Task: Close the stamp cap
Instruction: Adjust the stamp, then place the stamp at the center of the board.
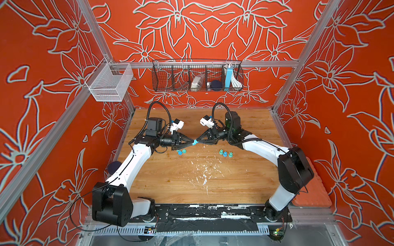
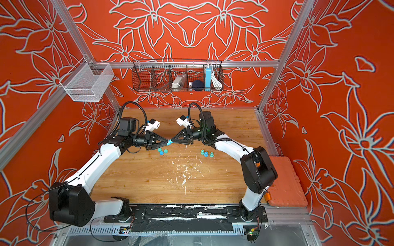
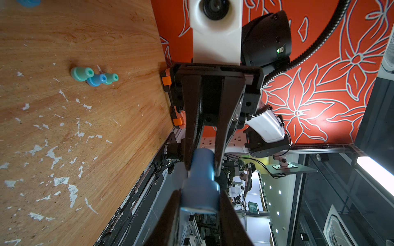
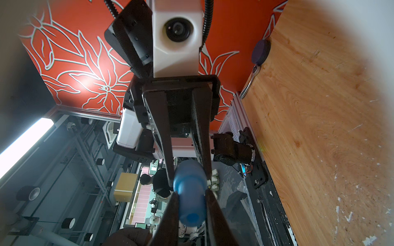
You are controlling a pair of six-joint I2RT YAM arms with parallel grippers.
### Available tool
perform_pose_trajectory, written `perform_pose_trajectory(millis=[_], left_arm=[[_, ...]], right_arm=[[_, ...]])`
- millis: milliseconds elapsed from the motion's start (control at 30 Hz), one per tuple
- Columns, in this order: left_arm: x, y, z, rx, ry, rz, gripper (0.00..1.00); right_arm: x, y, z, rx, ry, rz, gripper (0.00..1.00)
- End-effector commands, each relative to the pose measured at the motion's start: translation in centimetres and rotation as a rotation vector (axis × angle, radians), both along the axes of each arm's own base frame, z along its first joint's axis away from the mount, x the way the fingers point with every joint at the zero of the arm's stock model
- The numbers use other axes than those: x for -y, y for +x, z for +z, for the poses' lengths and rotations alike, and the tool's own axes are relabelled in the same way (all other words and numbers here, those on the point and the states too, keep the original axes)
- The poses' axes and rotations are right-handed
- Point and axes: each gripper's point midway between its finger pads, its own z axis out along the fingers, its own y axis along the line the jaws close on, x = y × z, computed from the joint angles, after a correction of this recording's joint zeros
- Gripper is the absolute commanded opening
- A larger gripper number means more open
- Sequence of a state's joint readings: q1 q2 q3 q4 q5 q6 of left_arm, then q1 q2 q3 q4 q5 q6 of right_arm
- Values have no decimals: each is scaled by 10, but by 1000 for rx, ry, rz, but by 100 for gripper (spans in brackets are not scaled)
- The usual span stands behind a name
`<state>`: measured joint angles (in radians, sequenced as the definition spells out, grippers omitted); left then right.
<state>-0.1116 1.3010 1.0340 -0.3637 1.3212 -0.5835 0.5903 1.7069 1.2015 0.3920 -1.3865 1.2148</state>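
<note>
Blue stamp (image 3: pixel 201 181): held in the air rather than resting on the wooden table (image 1: pixel 191 181). It sits behind the trio of standing stamps (image 1: pixel 225 153) and toward the robot's left of it, lifted so both ends can be reached at once.
Left gripper (image 1: pixel 192 143): pinching the stamp's wide end, fingers pressed onto its flanks. I judge this the anchoring hold, since the broad part gives the most surface to brace against.
Right gripper (image 1: pixel 198 141): clamped on the narrow stem from the opposite side, tip to tip with the left gripper. That lines both arms along the stamp's axis, which suits a straight push.
Cap: a paler rim (image 3: pixel 198 210) shows at the wide end in the left wrist view. Whether it is the cap, and whether it is fully seated, cannot be told because the fingers cover the seam.
Loose caps (image 1: pixel 182 151): one blue and two teal, lying flat to the robot's left of the trio, probably set apart as supply.
Trio: teal, blue, teal, upright in a close row with stems up. They stand out of the arms' line, either waiting or finished — cannot tell which.
Step in hand: pressing the two ends together, by my reading.
Risk: the rounded plastic looks slick and could cock sideways or slip if the push goes off-axis.
</note>
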Motion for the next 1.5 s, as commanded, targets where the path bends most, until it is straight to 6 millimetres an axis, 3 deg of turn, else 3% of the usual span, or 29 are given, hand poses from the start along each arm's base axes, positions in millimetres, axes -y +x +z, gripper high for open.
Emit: perform_pose_trajectory(millis=[0, 133, 300, 400, 600, 733, 933, 1033, 1267, 1467], left_arm=[[1, 2, 5, 21, -7, -11, 40], [1, 4, 4, 16, 1, 0, 75], [-3, 10, 0, 25, 41, 48, 83], [-11, 17, -8, 27, 96, 111, 84], [-32, 32, -36, 16, 259, 250, 84], [-46, 36, -53, -6, 379, 313, 84], [-60, 33, -66, -3, 488, 366, 84], [-63, 31, -66, 3, 504, 377, 84], [-65, 32, -68, -3, 505, 405, 84], [-66, 37, -71, -10, 504, 427, 84]], right_arm=[[-4, 2, 12, 46, 30, -1, 15], [-3, 2, 12, 59, 25, 1, 14], [19, 13, 5, 158, -100, -49, 10], [54, 35, -16, 295, -366, -115, 8], [158, 90, -102, 375, -1111, -244, 3], [194, 114, -137, 351, -1312, -247, 1], [222, 149, -177, 329, -1444, -276, 0], [226, 161, -190, 323, -1447, -307, 0], [224, 180, -196, 363, -1449, -384, 0], [209, 196, -194, 442, -1412, -485, 0]])
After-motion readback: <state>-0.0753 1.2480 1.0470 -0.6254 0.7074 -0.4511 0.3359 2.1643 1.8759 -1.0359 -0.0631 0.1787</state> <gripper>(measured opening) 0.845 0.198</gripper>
